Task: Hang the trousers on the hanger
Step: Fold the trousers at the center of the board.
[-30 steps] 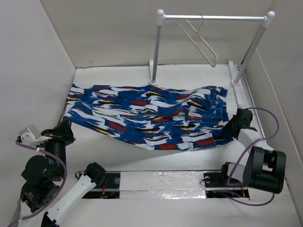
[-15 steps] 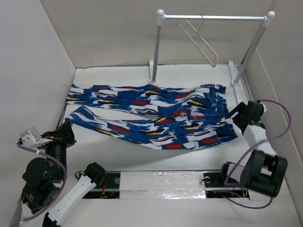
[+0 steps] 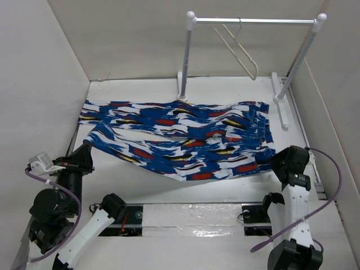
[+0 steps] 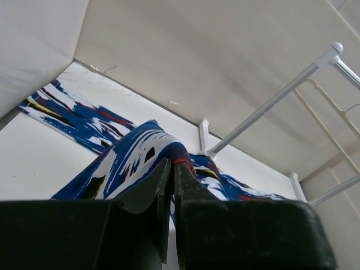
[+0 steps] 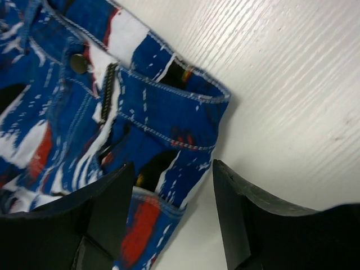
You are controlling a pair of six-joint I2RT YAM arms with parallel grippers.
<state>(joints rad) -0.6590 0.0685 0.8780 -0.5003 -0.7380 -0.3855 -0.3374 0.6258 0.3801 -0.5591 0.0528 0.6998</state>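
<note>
The blue streaked trousers (image 3: 180, 135) lie spread across the table, legs to the left, waist to the right. My left gripper (image 3: 85, 151) is shut on a leg hem, and the pinched fabric (image 4: 157, 140) rises over the fingertips in the left wrist view. My right gripper (image 3: 277, 162) is open, hovering at the waist's near right corner; the waistband (image 5: 169, 112) with its button lies between and ahead of the jaws in the right wrist view. The cream hanger (image 3: 239, 48) hangs by its hook from the rail at the back right, also seen in the left wrist view (image 4: 332, 124).
A white two-post rail stand (image 3: 253, 21) stands at the back of the table, its feet (image 3: 280, 101) running forward on the right. White walls enclose the left, back and right. A taped strip (image 3: 191, 216) lies between the arm bases.
My right arm has swung up and forward, bringing its gripper from beside the waist to its near right corner. The left gripper has shifted slightly right, dragging the near leg hem.
</note>
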